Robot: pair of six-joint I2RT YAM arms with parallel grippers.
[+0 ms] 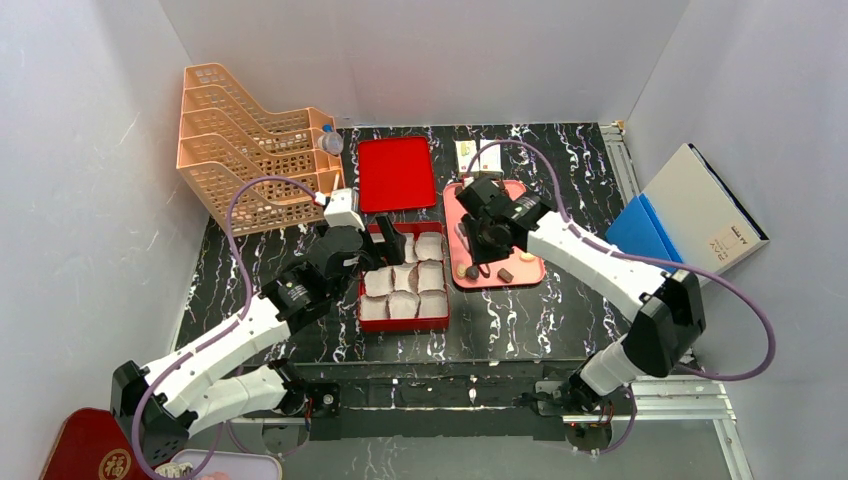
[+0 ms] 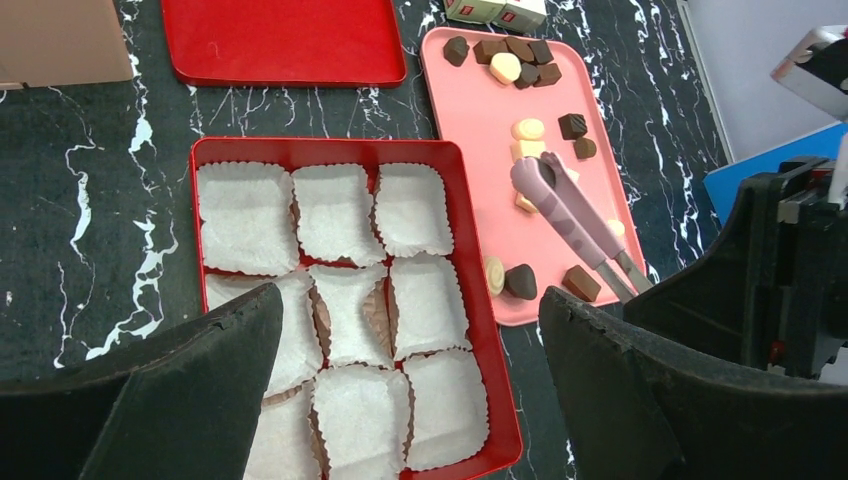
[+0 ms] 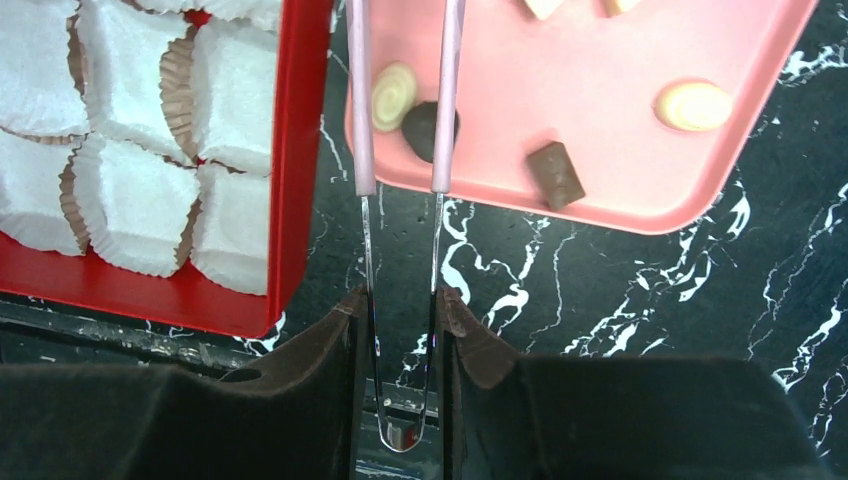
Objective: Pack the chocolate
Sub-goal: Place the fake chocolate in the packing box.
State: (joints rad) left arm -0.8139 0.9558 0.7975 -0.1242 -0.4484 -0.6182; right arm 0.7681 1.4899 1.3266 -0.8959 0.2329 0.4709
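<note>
The working room was tight. The red box and the pink tray sat side by side at the middle of the black marbled table, with only a thin strip of table showing between the box's right wall and the tray's left edge. A band of bare table ran in front of both, toward the arm bases. Behind the box lay a flat red lid, apart from it. A peach file rack filled the far left corner, and white walls closed three sides.

I had the left gripper hanging over the box with its jaws spread wide and nothing between them. The right gripper was clenched on the bent end of a pair of tongs, whose two purple-sleeved arms reached out over the tray's near-left corner.

The box held white crinkled paper cups packed edge to edge, showing only paper. All the chocolate I could see lay on the tray: a cluster at the far end, a few in the middle, and three near the front edge — a pale swirled round, a dark piece between the tong arms, and a brown block. Two small cartons stood just beyond the tray.
</note>
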